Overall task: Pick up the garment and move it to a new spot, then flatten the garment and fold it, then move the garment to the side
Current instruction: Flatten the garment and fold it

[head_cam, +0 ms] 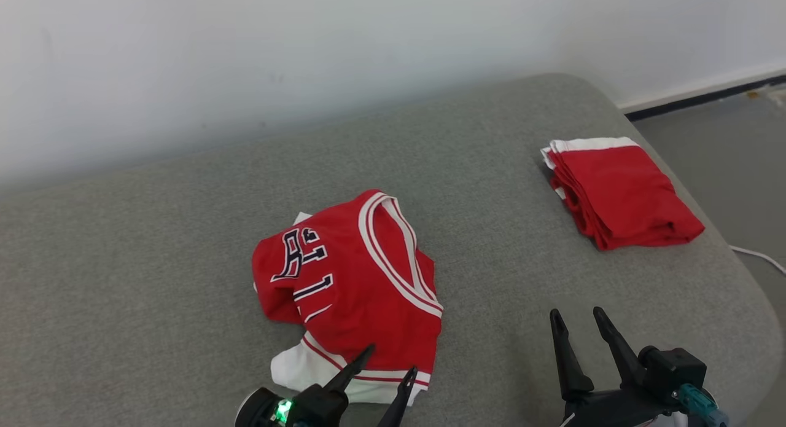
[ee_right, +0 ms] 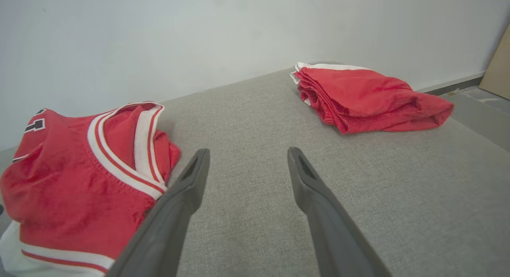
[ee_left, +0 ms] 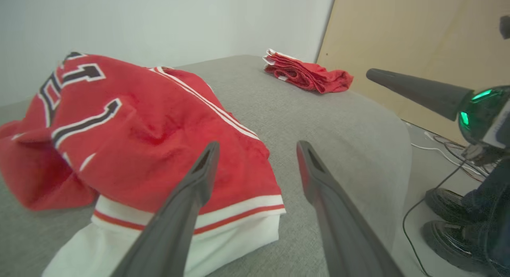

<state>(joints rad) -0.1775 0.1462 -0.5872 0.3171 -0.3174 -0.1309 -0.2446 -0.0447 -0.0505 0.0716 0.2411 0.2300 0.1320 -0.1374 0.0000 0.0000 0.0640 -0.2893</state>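
So the red basketball jersey with white trim and dark lettering (head_cam: 350,273) is sitting in a loose, rumpled heap roughly mid-way across the grey fabric-covered cushion (head_cam: 153,230), neckline facing the wall and the white hem band at the near edge. Definitely not flat, it's bunched up with one side folded under.

The left hand (head_cam: 393,359) is right at that hem, fingers spread wide with nothing between them. From the left wrist view (ee_left: 259,143) one finger sits over the hem stripe and the other over bare cushion just beside it. Can't tell if it's actually touching the cloth.

The right hand (head_cam: 576,312) is released too, fingers apart and empty, over bare cushion to the right of the jersey (ee_right: 248,150).

Also there's a second red garment with a white edge, neatly folded (head_cam: 620,193), well apart near the far right corner. A person's shiny black shoes (ee_left: 446,199) are on the floor beside the cushion, next to some cables.
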